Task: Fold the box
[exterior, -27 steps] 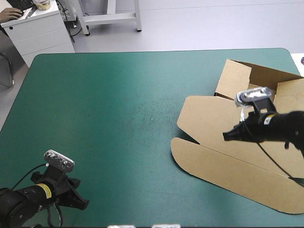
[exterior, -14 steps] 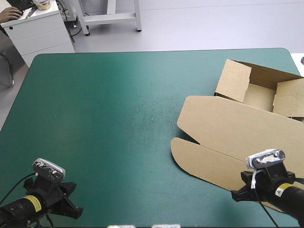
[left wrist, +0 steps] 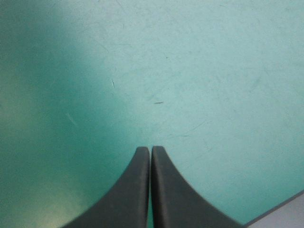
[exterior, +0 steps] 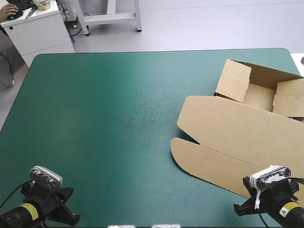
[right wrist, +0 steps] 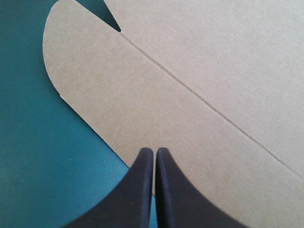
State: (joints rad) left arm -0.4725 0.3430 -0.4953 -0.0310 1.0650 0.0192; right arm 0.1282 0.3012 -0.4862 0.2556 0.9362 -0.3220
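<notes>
The brown box (exterior: 228,133) lies at the table's right side as an open tray, its walls raised at the far right and its lid spread flat toward the middle. In the right wrist view the lid's rounded flap (right wrist: 190,71) and its crease fill the space ahead of my right gripper (right wrist: 155,151), which is shut and empty over the flap's near edge. In the high view this right gripper (exterior: 236,212) sits low at the near right. My left gripper (left wrist: 150,149) is shut over bare teal-green cover; the high view places the left gripper (exterior: 75,221) at the near left corner, far from the box.
The teal-green cover (exterior: 104,118) stretches bare from the box to the left edge. The table's near edge (left wrist: 285,209) shows just beside my left gripper. A white cabinet (exterior: 38,28) stands beyond the far left corner.
My right arm has drawn back from above the box's tray to the near right edge of the table. The left arm has slid a little toward the near left corner. The box has not moved.
</notes>
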